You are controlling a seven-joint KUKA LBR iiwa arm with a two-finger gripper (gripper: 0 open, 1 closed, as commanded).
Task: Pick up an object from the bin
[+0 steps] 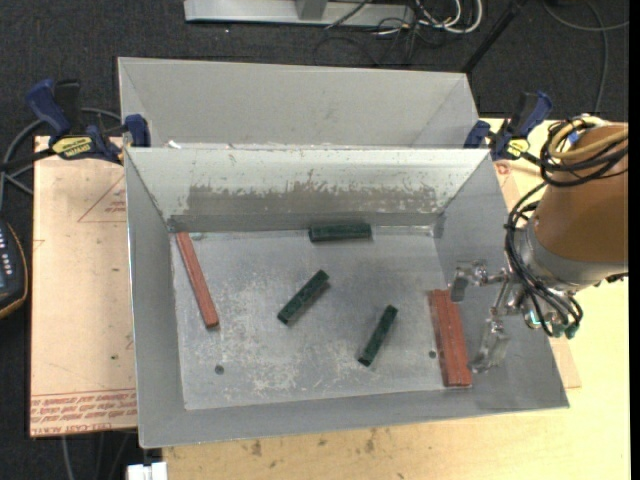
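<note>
I see my gripper (478,316) low on the right side of the bin (300,183), over the slanted right wall. Its two thin, shiny metal fingers (492,346) are spread apart, and nothing sits between them.

Just beside the fingers, toward the middle of the bin, lies a red-brown bar (450,336). It is long and straight with flat sides and square ends. It rests on the floor at the foot of the right wall and points from back to front. One fingertip is right next to the bar's front end. I cannot tell if it touches.

Behind the gripper the arm wears a big, round, smooth orange cover (585,203). Black cables (560,158) loop around it.

The bin is dull grey metal. Its floor looks scratched and speckled, and the back wall has a rough scraped band.

A thin red-brown stick (196,278) lies on the left side, at the foot of the left wall. There are also three short, dark green bars with flat sides. The back green block (340,233) lies sideways along the back wall. The middle green block (303,298) lies slanted near the middle of the floor. The right green block (378,334) lies slanted between the middle one and the red-brown bar. All of these lie well apart from each other.
</note>
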